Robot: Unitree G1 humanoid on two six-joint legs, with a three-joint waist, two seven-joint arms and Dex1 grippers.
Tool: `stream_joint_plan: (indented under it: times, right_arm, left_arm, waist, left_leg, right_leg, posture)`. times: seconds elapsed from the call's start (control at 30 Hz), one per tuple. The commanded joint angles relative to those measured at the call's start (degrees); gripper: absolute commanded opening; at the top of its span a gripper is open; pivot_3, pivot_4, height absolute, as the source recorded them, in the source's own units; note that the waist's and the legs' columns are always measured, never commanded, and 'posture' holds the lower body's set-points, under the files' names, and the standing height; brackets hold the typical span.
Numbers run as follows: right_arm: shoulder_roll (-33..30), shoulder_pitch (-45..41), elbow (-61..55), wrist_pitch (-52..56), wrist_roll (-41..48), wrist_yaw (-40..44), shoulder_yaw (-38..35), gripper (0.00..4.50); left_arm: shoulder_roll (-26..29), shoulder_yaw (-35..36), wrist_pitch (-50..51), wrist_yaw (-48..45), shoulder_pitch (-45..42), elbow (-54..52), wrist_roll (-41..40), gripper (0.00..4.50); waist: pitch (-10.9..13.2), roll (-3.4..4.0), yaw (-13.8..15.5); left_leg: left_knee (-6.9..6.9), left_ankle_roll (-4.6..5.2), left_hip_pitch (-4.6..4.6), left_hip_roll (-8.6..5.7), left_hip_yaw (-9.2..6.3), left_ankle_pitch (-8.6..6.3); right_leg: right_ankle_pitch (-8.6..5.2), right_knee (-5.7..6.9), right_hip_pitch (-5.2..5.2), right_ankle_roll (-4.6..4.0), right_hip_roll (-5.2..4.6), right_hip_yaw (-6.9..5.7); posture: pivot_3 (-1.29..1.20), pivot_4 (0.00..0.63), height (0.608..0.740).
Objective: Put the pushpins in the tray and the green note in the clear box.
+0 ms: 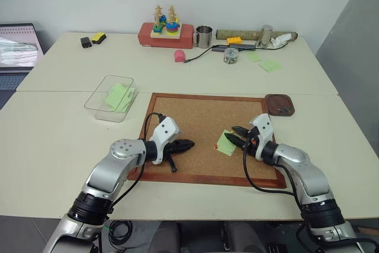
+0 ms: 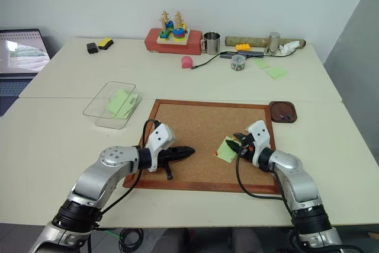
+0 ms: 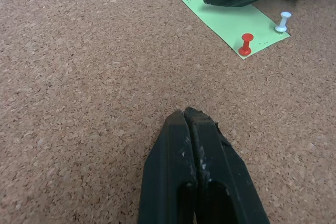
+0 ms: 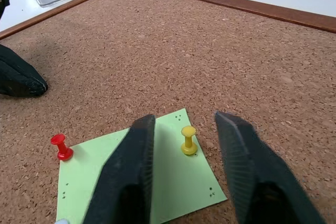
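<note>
R gripper (image 4: 184, 182) has its black fingers apart either side of the small yellow plastic pushpin (image 4: 188, 140), not yet gripping it. Pin stands in the light green square paper note (image 4: 142, 179) on the wood-framed corkboard (image 1: 195, 119), red pushpin (image 4: 61, 147) at another corner. L gripper (image 3: 195, 166) closed, empty, over bare cork nearby. To do it well: centre jaws on pin head, close, pull straight up so paper doesn't tear, then to small dark brown tray (image 1: 279, 104); clear plastic box (image 1: 111, 97) sits off the board's far L corner

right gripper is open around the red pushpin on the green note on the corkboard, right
Not quite: the right gripper is open around the yellow pushpin, not the red one. The right wrist view shows the yellow pin between its fingers, while the red pushpin stands off to one side, at the edge of the green note. The note does lie on the corkboard.
</note>
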Motion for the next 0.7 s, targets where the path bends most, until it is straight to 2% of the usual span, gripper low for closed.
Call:
stream_joint_plan:
  times: [0.03,0.13,0.17,0.33,0.53,0.7]
  right_arm:
    - [0.08,-1.25,-1.09,-0.41,-0.34,0.49,0.19,0.8]
    - [0.08,-1.16,-1.22,-0.45,-0.27,0.51,0.13,0.11]
    - [0.04,-1.08,-1.36,-0.43,-0.24,0.54,0.11,0.05]
    - [-0.41,-0.81,-3.4,-0.27,0.41,0.92,-0.32,0.05]
    - [1.29,-1.91,-10.06,2.81,6.24,-1.12,-4.94,0.05]
    - [-0.16,-1.51,-11.8,3.98,6.06,-1.5,-5.7,0.05]
  left_arm:
    - [0.83,-0.01,1.06,-0.04,0.59,-0.96,0.5,0.0]
    - [0.88,0.04,1.47,-0.1,0.52,-1.12,0.47,0.0]
    - [0.9,0.01,1.59,-0.1,0.5,-1.19,0.48,0.0]
    - [1.05,-0.3,0.92,0.0,0.14,-0.43,1.24,0.0]
    - [1.18,-0.66,0.92,0.24,0.46,-0.34,1.62,0.0]
    - [1.33,-0.68,1.05,0.1,0.7,-0.46,1.51,0.0]
  waist:
    - [0.0,0.0,0.0]
    - [0.0,0.0,0.0]
    - [0.0,0.0,0.0]
    - [0.0,0.0,0.0]
    - [0.0,0.0,-0.01]
    - [-0.01,-0.01,0.0]
  left_leg:
    - [0.0,0.0,0.0,0.0,0.0,0.0]
    - [0.0,0.0,0.0,0.0,0.0,0.0]
    - [0.0,0.0,0.0,0.0,0.0,0.0]
    - [-0.01,0.0,0.01,0.01,0.0,0.0]
    - [-0.01,0.0,-0.01,0.01,0.0,0.0]
    - [0.0,0.0,0.0,0.01,-0.02,0.0]
  right_leg:
    - [0.0,0.0,0.0,0.0,0.0,0.0]
    - [0.0,0.0,0.0,-0.01,0.0,0.0]
    - [0.0,0.0,0.0,0.0,0.0,0.0]
    - [0.0,0.0,0.0,0.0,0.0,0.0]
    - [0.0,0.0,-0.02,0.0,0.0,0.0]
    - [0.0,0.01,0.0,0.01,0.0,-0.01]
  posture:
    - [0.0,0.15,0.74]
    - [0.0,0.15,0.74]
    - [0.0,0.15,0.74]
    - [0.0,0.15,0.74]
    - [0.0,0.15,0.74]
    - [0.0,0.15,0.74]
